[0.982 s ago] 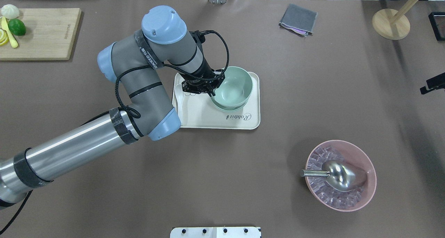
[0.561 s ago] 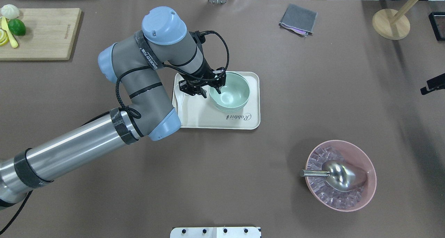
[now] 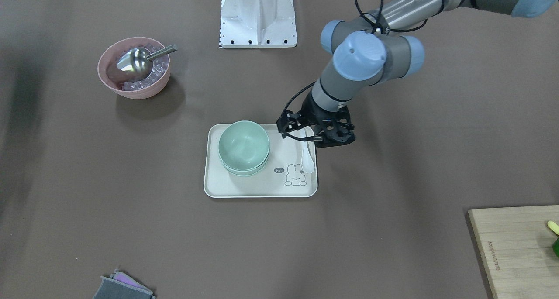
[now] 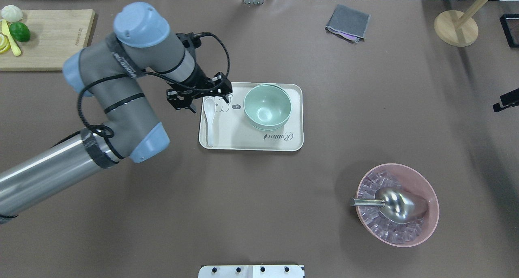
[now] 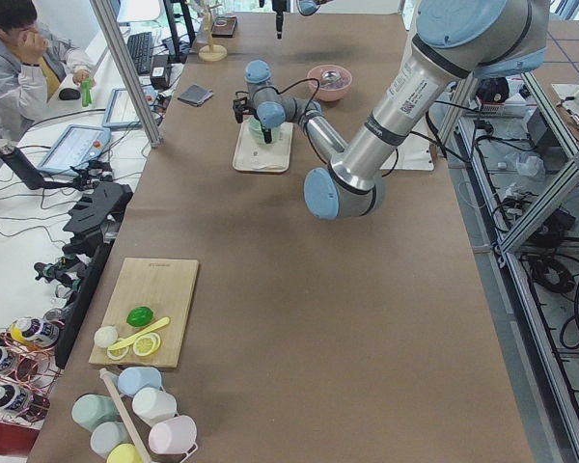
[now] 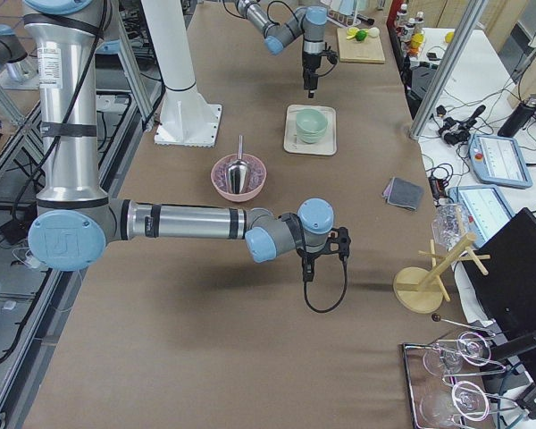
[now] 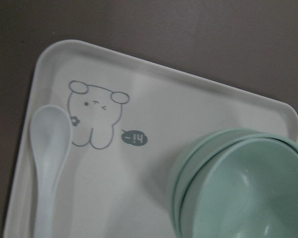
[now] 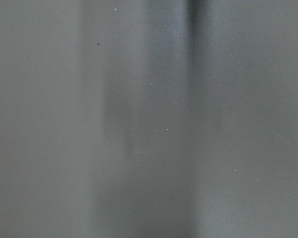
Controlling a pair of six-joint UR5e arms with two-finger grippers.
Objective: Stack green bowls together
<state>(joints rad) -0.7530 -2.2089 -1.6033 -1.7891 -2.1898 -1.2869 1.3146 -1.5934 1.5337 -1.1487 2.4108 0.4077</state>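
While the green bowls [image 4: 267, 106] sit nested one inside another as a single upright stack on the far right part of the cream tray [image 4: 251, 147], the rims of the lower ones peek out just under the top bowl in the left wrist view. A white spoon [image 4: 209, 120] lies along the tray's opposite side, well apart from the stack, with a cartoon rabbit print between them. The left gripper [image 4: 201, 100] hangs over that spoon end of the tray, near the rim. Its fingers are spread wide with nothing between them and touch neither the bowls nor the spoon. The tray rests near the middle of the brown table [image 4: 259, 213]. Nearer the robot and to its right stands a pink bowl [image 4: 429, 225] of clear cubes with a metal scoop [image 4: 399, 205] lying in it. A folded grey cloth [image 4: 348, 22] lies at the far edge, and a wooden cutting board [image 4: 44, 38] with fruit sits in the far left corner. The right gripper [image 6: 309, 270] points down over bare table well away from the tray. Whether it is spread or closed cannot be told.
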